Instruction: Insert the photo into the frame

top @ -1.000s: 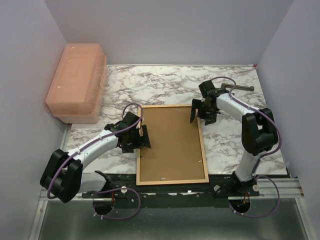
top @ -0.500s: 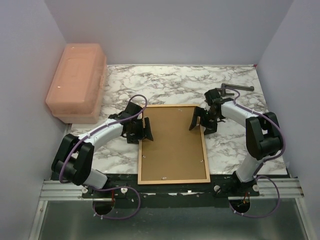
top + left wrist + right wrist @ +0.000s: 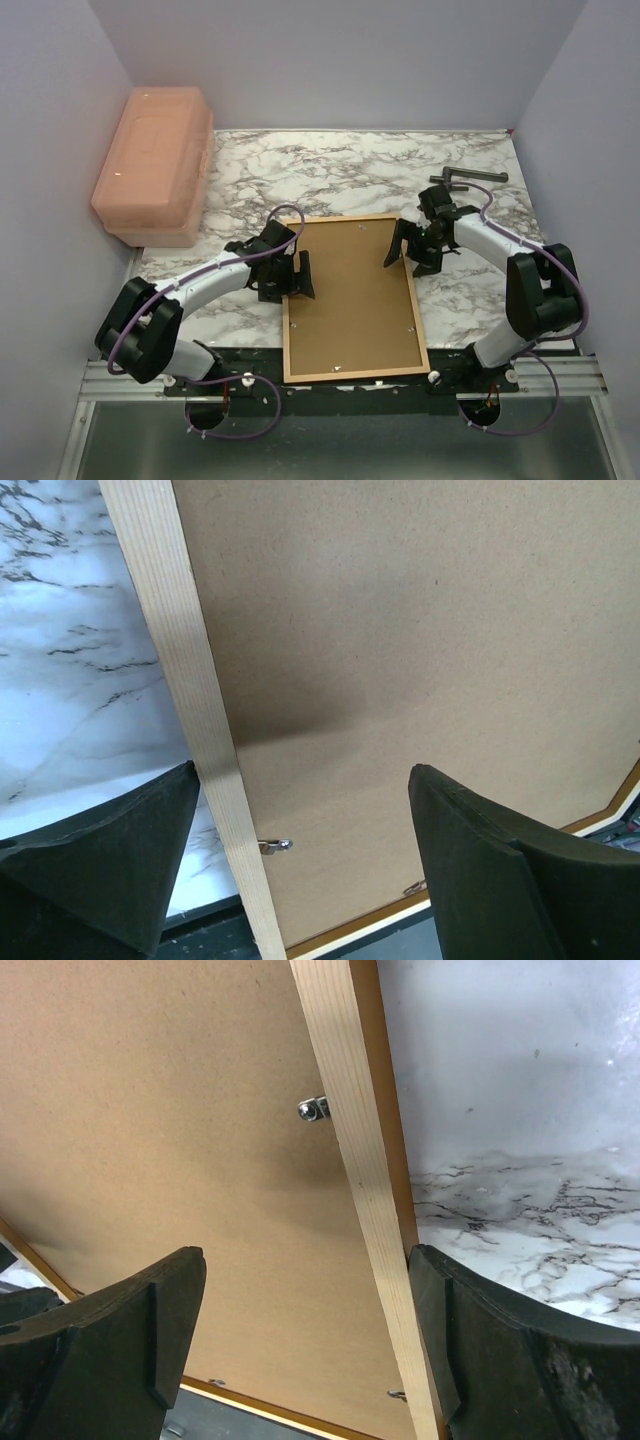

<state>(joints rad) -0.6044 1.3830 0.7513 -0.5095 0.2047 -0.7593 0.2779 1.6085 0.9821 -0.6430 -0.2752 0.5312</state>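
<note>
Your left end effector [image 3: 292,277] and right end effector [image 3: 412,250] both stand wide open, holding nothing. Each straddles a side rail of the frame [image 3: 187,660], which lies face down on the worktop [image 3: 330,170] beneath them with its backing board [image 3: 350,300] in place. The photo is nowhere visible: perhaps already under that board, perhaps not yet loaded.

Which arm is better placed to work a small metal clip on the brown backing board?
Probably left: a silver metal clip lies close to the open left gripper, whereas the other clip lies farther ahead of the right gripper.
</note>
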